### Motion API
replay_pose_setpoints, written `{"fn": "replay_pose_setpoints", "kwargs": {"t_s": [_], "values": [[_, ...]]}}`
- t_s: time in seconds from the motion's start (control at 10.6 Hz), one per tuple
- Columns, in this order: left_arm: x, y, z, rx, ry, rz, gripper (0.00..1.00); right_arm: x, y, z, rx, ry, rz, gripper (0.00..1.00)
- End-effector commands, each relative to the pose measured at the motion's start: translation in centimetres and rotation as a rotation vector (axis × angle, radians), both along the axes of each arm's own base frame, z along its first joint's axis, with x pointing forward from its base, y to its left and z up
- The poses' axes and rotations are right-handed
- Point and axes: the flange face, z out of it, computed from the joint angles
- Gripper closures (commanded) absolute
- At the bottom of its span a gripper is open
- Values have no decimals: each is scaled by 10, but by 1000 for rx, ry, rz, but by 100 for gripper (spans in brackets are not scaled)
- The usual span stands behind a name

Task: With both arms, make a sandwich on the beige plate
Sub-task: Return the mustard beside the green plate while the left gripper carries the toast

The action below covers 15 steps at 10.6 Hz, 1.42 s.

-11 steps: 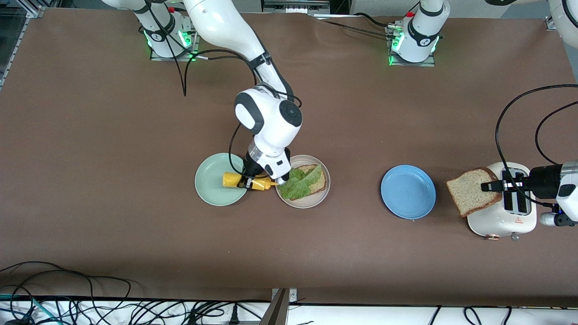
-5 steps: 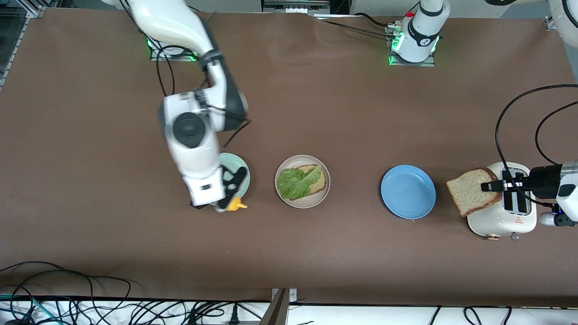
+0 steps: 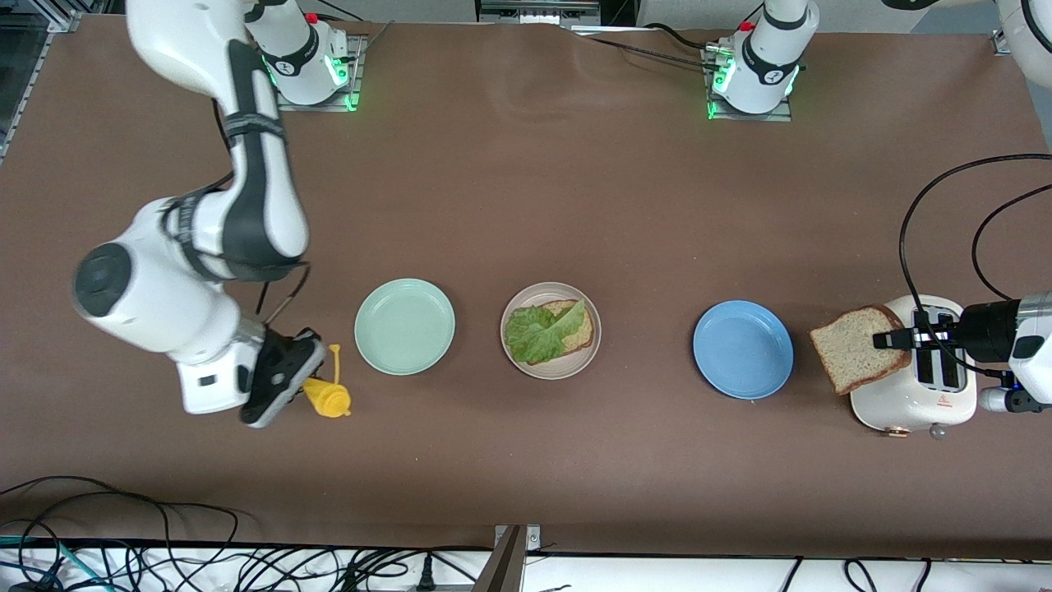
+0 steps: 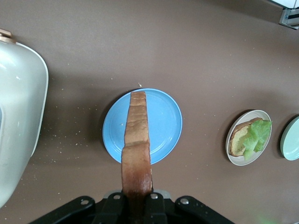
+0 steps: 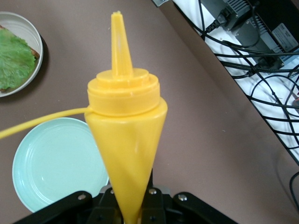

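Bread slice (image 3: 855,347) hangs pinched in the left gripper (image 3: 892,339) beside the toaster (image 3: 912,395), lettuce-topped bread (image 3: 546,330) sits on the beige plate (image 3: 551,368), and the right gripper (image 3: 297,386) clamps a yellow squeeze bottle (image 3: 327,399).

Bare table between beige plate (image 3: 551,366) and blue plate (image 3: 743,349)

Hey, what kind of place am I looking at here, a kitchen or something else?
Most likely a robotics lab staged as a kitchen: two arms bolted to a brown table, a toaster and toy-like plates, and loose cables along the table edge nearest the front camera.
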Motion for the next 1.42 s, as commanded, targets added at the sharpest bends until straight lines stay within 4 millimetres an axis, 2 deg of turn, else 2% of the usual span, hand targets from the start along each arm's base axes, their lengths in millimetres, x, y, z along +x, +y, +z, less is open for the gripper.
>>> {"fn": "replay_pose_setpoints", "kwargs": {"t_s": [0.0, 0.19, 0.38, 0.66, 0.94, 1.13, 1.23, 1.32], "values": [[1, -17, 7, -27, 9, 10, 100, -9, -51, 0, 170, -24, 11, 100], [3, -30, 7, -59, 25, 41, 100, -17, -90, -23, 262, -65, 68, 100], [6, -42, 0, -102, 37, 50, 100, -28, -123, -57, 382, -117, 104, 100], [9, -67, -8, -123, 63, 51, 100, -69, -153, -124, 563, -251, 156, 100], [12, -96, -18, -172, 77, 35, 100, -121, -162, -191, 739, -368, 98, 100], [15, -120, -32, -186, 106, 46, 100, -145, -161, -213, 819, -387, 96, 100], [17, -126, -34, -183, 110, 65, 100, -150, -163, -219, 840, -384, 101, 100], [18, -131, -35, -183, 108, 78, 100, -156, -149, -240, 852, -356, 122, 100]]}}
